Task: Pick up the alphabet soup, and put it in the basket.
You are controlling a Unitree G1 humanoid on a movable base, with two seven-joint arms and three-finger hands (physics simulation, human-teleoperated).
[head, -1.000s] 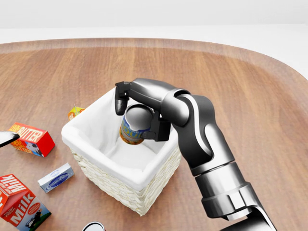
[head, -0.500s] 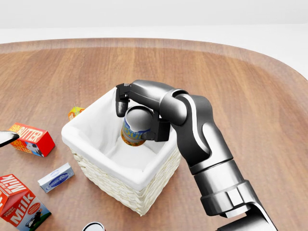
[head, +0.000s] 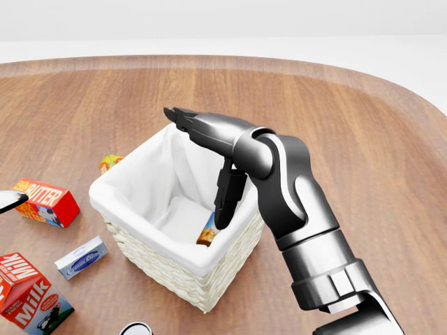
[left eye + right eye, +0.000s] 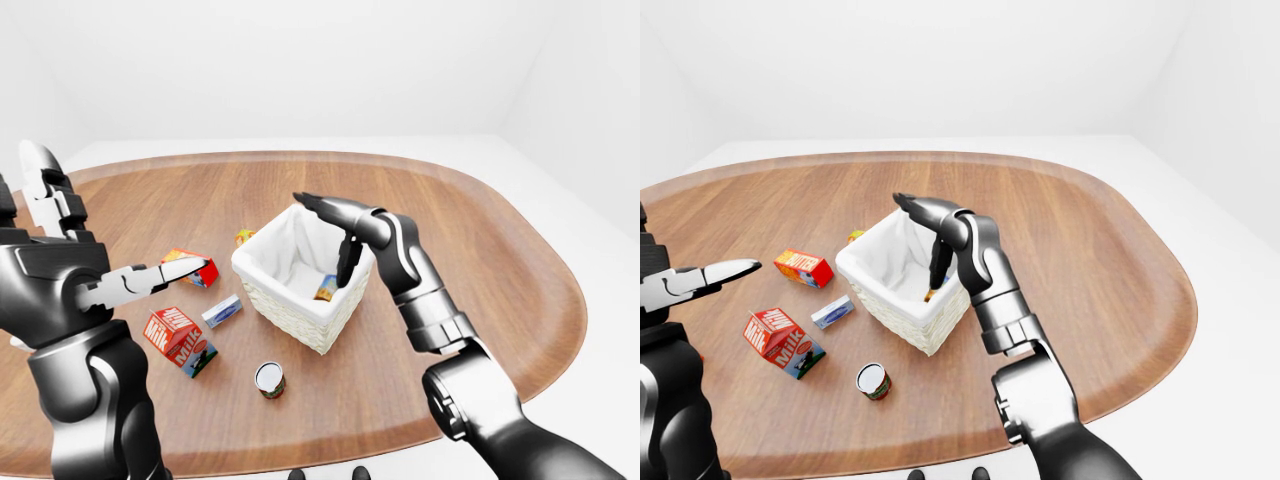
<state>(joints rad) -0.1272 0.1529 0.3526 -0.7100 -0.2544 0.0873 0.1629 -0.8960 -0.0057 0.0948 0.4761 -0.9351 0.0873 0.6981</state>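
Now your right hand (image 3: 209,167) has spread; the alphabet soup (image 3: 207,231) dropped.
It seems to lie in the basket (image 3: 133,241), toward 5 o'clock.

The robot's body is glossy dark grey to black metal with soft highlights; the right arm (image 3: 293,202) is built of rounded, smooth shells joined at a ball-like elbow, with a lighter silver stripe along the forearm edge and a faceted silver collar near the upper arm; the right hand (image 3: 218,164) has slim black segmented fingers; the left hand (image 4: 75,250) shows pale silver-white finger segments on a bulky dark casing.
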